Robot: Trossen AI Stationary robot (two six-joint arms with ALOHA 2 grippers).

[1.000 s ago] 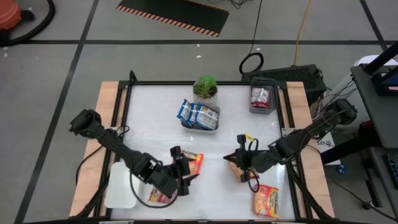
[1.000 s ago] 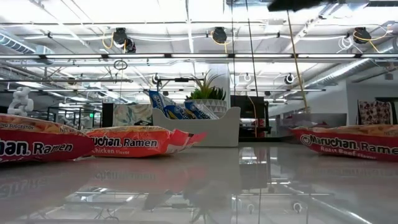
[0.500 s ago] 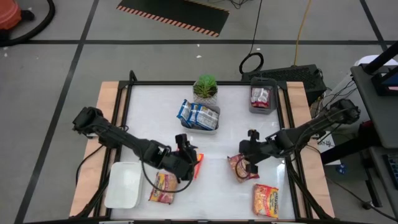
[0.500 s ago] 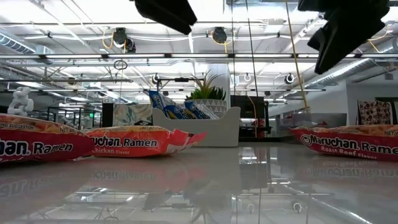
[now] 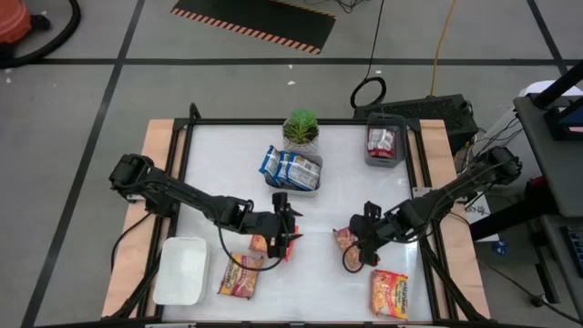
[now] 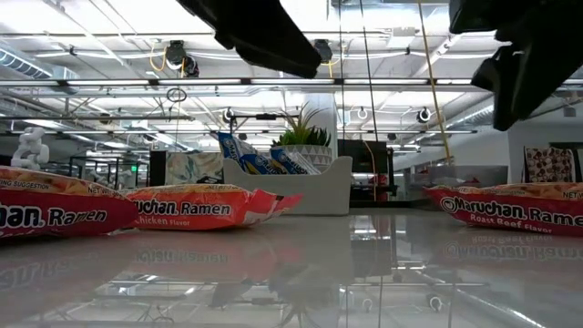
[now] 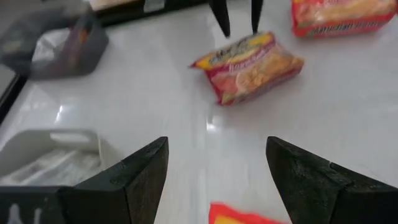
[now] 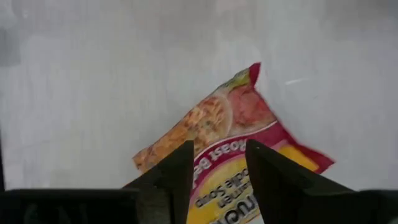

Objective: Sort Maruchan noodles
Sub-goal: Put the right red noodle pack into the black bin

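Hovering mid-bench with bare white surface between them — left gripper (image 5: 290,235) jaws wide, right gripper (image 5: 357,253) jaws part-open over a pink-red packet (image 8: 231,138).

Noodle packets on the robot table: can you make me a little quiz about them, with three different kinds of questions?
1. True or false: the white tray near the left arm has noodle packets in it.
2. What sits in the tray beside the green plant? A) blue-white packets B) orange packets C) nothing
3. Which flavour is printed on the pink-red packet under the right gripper?

Key: 1 false. 2 A, the blue-white packets. 3 Roast Beef.
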